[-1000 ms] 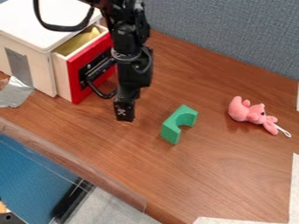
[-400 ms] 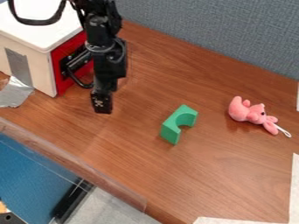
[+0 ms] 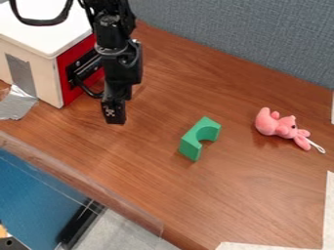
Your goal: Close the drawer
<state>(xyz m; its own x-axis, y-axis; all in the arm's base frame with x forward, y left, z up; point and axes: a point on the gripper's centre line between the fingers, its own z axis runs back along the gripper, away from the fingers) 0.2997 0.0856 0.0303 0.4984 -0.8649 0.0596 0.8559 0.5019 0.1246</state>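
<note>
Black pincer (image 3: 114, 113): hangs over the counter (image 3: 140, 171) in front of the cabinet; whether it is apart or together is not possible to tell from this angle.
Drawer front (image 3: 70, 93), red: lies to the view's left and upper left of the pincer tip, near it; long axis slants from lower left to upper right. The closing direction runs across that axis, toward the view's left.
Arm (image 3: 119, 61): enters at the top edge, descends near vertical, and covers the far part of the drawer front in this view.
Handle (image 3: 85, 88): black, bowed out from the drawer front toward the arm; contact with arm or pincer not determinable.
Cabinet (image 3: 49, 31): white top, pale wood side; the drawer front sits against its face with no gap visible.
Task status: drawer judged closed or very nearly so.
Next move: if seating is confirmed, back the pincer away from the drawer front, toward the view's right.
Caution: a catch on the handle during withdrawal could pull the drawer out.
Green arch block (image 3: 190, 147): on the counter, to the view's right of the pincer, apart from it.
Pink plush toy (image 3: 285, 126): farther right, lying down.
</note>
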